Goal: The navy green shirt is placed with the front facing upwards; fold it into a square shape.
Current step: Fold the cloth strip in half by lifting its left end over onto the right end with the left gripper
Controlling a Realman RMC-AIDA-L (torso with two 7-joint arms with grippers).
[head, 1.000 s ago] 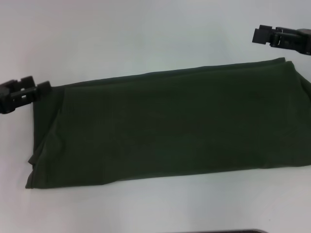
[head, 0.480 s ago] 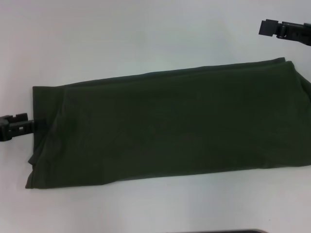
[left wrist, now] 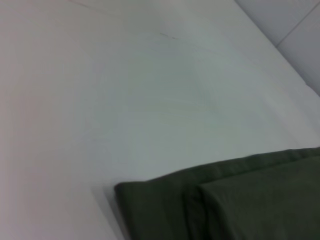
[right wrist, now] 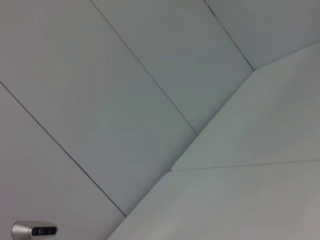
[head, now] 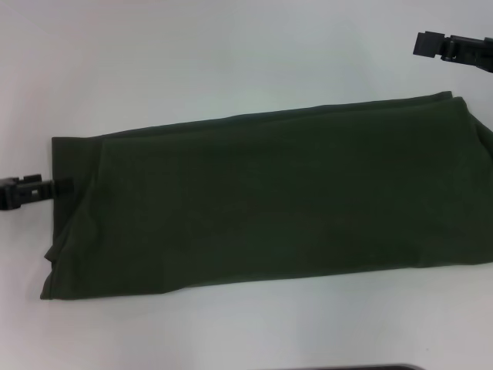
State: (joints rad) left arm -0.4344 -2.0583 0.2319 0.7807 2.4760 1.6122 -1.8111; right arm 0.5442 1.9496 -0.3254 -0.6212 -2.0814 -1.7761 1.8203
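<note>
The navy green shirt (head: 269,196) lies flat on the white table (head: 231,62), folded into one long dark olive band that runs from the left to the right edge of the head view. No lettering or neck tag shows. My left gripper (head: 35,191) is low at the band's left short edge, its tip just at the cloth. The left wrist view shows that end of the shirt (left wrist: 235,205) with an overlapping folded layer. My right gripper (head: 443,46) hovers beyond the band's far right corner, apart from the cloth. The right wrist view shows no shirt.
A dark strip (head: 362,368) shows at the near edge of the head view. The right wrist view shows grey wall panels (right wrist: 125,100) and the table's far corner (right wrist: 172,169). White tabletop surrounds the shirt.
My left gripper has moved from the band's far left corner toward me along its left edge and a little outward. My right gripper drew slightly back to the right. The shirt has not moved.
</note>
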